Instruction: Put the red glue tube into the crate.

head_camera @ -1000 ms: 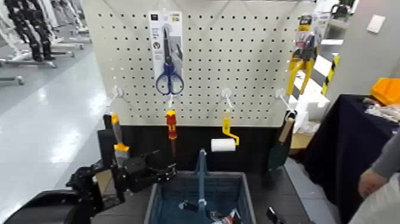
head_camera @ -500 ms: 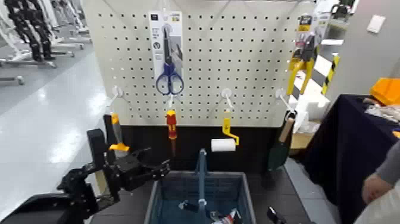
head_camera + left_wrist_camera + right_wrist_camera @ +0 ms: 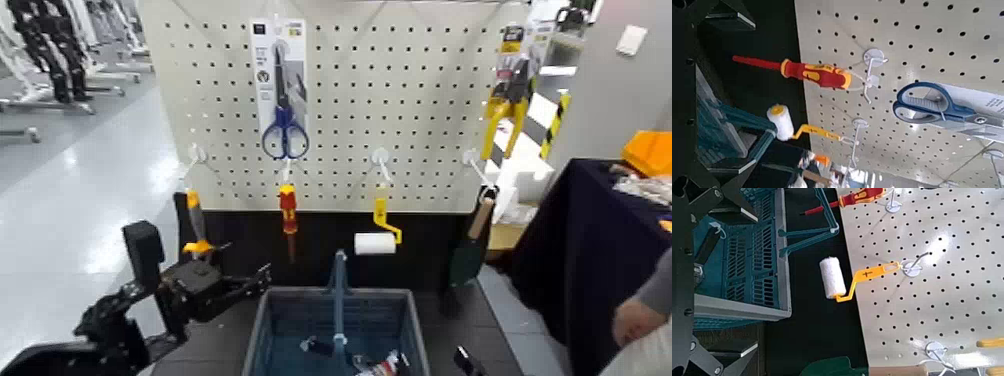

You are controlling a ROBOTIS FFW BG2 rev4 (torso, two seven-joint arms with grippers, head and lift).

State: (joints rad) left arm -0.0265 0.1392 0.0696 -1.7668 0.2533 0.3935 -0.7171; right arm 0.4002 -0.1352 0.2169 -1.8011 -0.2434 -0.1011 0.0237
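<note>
The glue tube [image 3: 380, 366] lies inside the crate [image 3: 262, 330], at the near end just right of the handle bar [image 3: 339, 300]; only part of it shows at the head view's lower edge, so I take the red-and-white shape there for the tube. My left gripper [image 3: 258, 278] hangs outside the crate's left wall, near its far corner, fingers parted and holding nothing. My right gripper [image 3: 466, 362] barely shows at the lower edge, right of the crate, and I cannot tell how its fingers stand. On the pegboard [image 3: 420, 110] behind hang scissors [image 3: 284, 125], a screwdriver [image 3: 288, 212] and a paint roller [image 3: 377, 238]. A person's hand [image 3: 638, 322] is at the far right
</note>
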